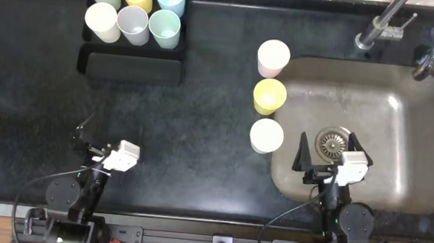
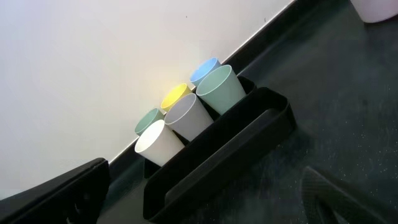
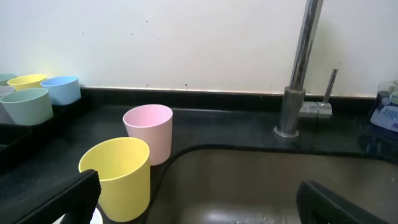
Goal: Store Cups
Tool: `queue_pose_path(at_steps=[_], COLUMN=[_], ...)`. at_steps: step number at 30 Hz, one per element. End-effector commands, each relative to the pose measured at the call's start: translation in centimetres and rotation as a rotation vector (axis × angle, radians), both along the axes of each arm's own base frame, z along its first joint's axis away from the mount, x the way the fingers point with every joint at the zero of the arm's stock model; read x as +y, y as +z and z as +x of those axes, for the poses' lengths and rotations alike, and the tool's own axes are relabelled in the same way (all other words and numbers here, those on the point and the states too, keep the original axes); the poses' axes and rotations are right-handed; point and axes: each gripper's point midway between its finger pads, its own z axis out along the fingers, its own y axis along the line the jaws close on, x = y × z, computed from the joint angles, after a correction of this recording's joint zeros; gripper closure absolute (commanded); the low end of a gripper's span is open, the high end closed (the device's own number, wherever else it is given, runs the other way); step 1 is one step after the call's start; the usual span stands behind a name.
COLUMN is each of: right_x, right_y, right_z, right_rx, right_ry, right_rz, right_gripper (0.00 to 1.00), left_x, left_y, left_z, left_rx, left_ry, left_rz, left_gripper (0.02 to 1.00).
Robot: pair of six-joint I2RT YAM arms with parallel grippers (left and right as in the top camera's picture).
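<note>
Three loose cups stand in a column on the dark counter beside the sink: a pink cup (image 1: 273, 57) (image 3: 149, 132), a yellow cup (image 1: 269, 95) (image 3: 118, 174) and a white cup (image 1: 266, 135). A black rack (image 1: 130, 67) (image 2: 249, 134) at the back left holds several cups (image 1: 134, 24) (image 2: 186, 117) in two rows, and its front trough is empty. My left gripper (image 1: 87, 139) (image 2: 202, 183) is open near the counter's front, facing the rack from a distance. Above the sink basin, my right gripper (image 1: 327, 152) (image 3: 199, 190) is open, with the loose cups off to one side.
The steel sink (image 1: 408, 124) (image 3: 261, 186) fills the right side, with a faucet (image 1: 386, 22) (image 3: 298, 74) behind it. A bottle (image 3: 385, 109) stands at the far right by the wall. Bare counter (image 1: 200, 136) lies between the rack and the loose cups.
</note>
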Motion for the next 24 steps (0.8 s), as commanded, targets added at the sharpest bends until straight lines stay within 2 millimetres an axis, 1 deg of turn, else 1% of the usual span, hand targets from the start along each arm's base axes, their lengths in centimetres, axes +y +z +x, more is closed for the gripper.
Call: queue_pose_path(at_steps=[1,8,11,12,24], right_x=[0.23,0.23,0.23,0.23,0.23], right_y=[0.05,0.05,0.05,0.05,0.05], right_z=[-0.04,-0.04,-0.04,-0.04,-0.04], right_rx=[-0.012,-0.012,-0.012,-0.012,-0.012], right_ry=[0.012,0.012,0.012,0.012,0.012], right_rz=[-0.005,-0.005,-0.005,-0.005,-0.005], right_gripper=[0.003,0.005,0.003,0.005,0.003], left_x=[5.02,5.26,5.33,5.33,5.3], left_y=[-0.33,-0.32,-0.32,-0.32,-0.32], left_z=[0.37,0.36,0.36,0.36,0.36], left_rx=[0.059,0.058,0.065,0.066,0.067], left_ry=[0.316,0.327,0.334,0.335,0.333], left_rz=[-0.561,-0.583,-0.695,-0.708,-0.707], left_gripper=[0.018,0.018,0.018,0.018,0.018])
